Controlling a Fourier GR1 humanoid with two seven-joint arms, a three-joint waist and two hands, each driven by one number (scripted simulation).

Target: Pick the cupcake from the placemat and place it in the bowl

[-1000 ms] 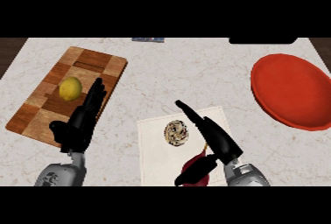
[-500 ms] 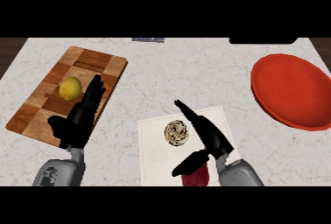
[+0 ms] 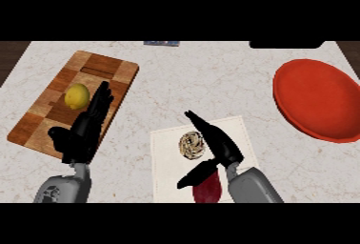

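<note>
A cupcake (image 3: 191, 145) with swirled brown-and-cream top sits on the white placemat (image 3: 167, 167) in the lower middle of the head view. My right hand (image 3: 216, 144) is open just to the cupcake's right, fingers stretched up-left past it and thumb below it, not closed round it. A dark red patch (image 3: 207, 188) shows on the placemat under my right wrist. The red bowl (image 3: 318, 99) lies at the far right, apart from the hand. My left hand (image 3: 85, 127) rests open over the wooden board, fingers up.
A wooden cutting board (image 3: 49, 113) lies at the left with a yellow lemon (image 3: 76, 96) on it, just left of my left hand's fingers. A dark object (image 3: 286, 44) and a small bluish one (image 3: 162, 43) sit at the counter's far edge.
My right hand has moved up and left, closer alongside the cupcake, with the thumb swung out below it. The left hand, lemon and bowl have stayed put.
</note>
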